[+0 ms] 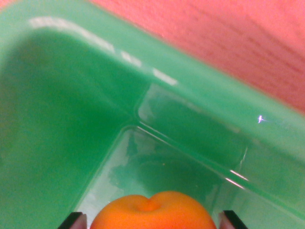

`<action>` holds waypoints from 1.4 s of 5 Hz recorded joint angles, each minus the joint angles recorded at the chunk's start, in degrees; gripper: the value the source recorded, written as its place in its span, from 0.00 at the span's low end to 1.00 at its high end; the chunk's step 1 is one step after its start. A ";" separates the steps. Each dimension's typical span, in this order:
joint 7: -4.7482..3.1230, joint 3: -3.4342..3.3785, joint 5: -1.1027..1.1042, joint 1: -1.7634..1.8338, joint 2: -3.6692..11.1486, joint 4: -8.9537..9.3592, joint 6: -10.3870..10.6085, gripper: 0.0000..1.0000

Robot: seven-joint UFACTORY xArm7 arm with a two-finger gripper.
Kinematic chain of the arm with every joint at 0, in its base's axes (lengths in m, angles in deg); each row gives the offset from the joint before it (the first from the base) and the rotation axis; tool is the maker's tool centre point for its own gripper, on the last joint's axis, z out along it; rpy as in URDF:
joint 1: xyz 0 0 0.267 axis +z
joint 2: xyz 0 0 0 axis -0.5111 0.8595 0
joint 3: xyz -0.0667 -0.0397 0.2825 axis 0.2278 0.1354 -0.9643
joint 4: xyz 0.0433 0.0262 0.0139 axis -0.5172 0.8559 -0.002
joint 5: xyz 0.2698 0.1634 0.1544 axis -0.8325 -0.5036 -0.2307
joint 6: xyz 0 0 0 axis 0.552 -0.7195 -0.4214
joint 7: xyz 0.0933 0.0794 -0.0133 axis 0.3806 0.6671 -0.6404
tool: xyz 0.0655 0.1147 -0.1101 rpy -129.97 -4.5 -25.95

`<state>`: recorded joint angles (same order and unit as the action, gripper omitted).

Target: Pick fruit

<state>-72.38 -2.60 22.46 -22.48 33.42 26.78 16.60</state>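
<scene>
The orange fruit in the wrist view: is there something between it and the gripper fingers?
Nothing visible stands between them. The orange fruit is held above the floor of the green bin, at the bottom edge of the picture, and a dark finger shows on each side of it. The sides of the fruit look clear, though the fingertips are cut off by the frame.

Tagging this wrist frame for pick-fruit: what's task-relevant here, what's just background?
Task-relevant:
- orange fruit with a dimpled top, at the bottom edge, between the fingertips
- gripper, only its two dark fingertips visible, one each side of the fruit
- green plastic bin, the fruit is held above its floor

Background:
- reddish-pink surface beyond the bin's rim
</scene>
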 joint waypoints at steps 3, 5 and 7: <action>0.20 -0.01 0.04 -0.06 -1.86 -2.65 -4.50 1.00; 0.31 -0.01 0.07 -0.09 -2.89 -4.11 -6.99 1.00; 0.42 -0.02 0.09 -0.13 -3.91 -5.58 -9.49 1.00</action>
<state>-71.96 -2.62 22.55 -22.60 29.51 21.20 7.11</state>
